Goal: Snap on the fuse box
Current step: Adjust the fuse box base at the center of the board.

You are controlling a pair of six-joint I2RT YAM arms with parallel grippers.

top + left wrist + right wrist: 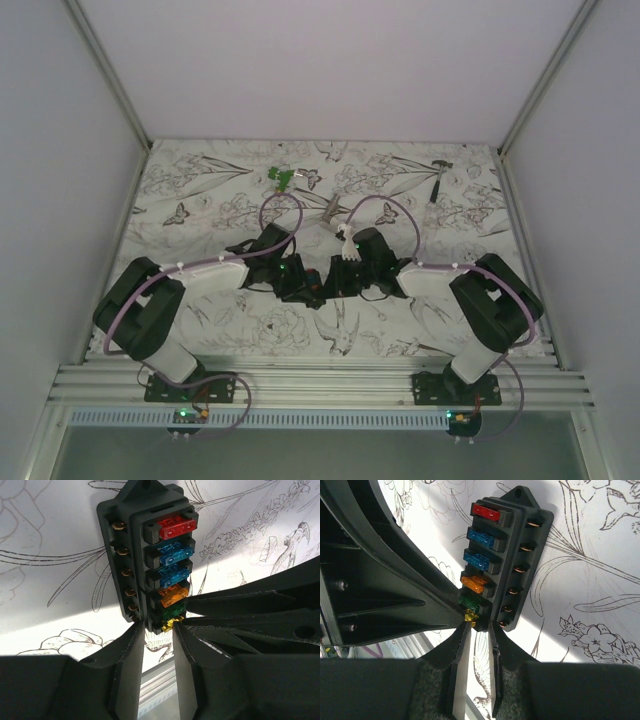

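Fuse box [150, 555] sits mid-table [200, 200], between the two arms where they meet, and from the shadow under it in the wrist views it looks raised off the cloth. The L wrist cam looks along the box's length. It shows a row of blade fuses [176, 528], from far end to near: red, blue, blue, orange, green, yellow. Brass terminals [119, 526] run down the box's side. There are marks on the fuse tops but they're too small for me to read, and I can't make out any brand or label on the black housing. Left gripper [158, 626]: jaws drawn in to a narrow gap, tips either side of the box's near end by the yellow fuse, pinching it as far as I can see. Right gripper [477, 627]: same, only a slim gap, tips clamped at that same yellow-fuse end but from the opp. side, w/ the terminals on its right. Each wrist cam shows the other gripper's black body coming in at the green/yellow fuses. Table cover is white w/ black line drawings of flowers, birds and butterflies. At the far side, well apart from the box, are a green clip [281, 177], a grey metal piece [331, 210] and a small hammer-like tool [438, 170].
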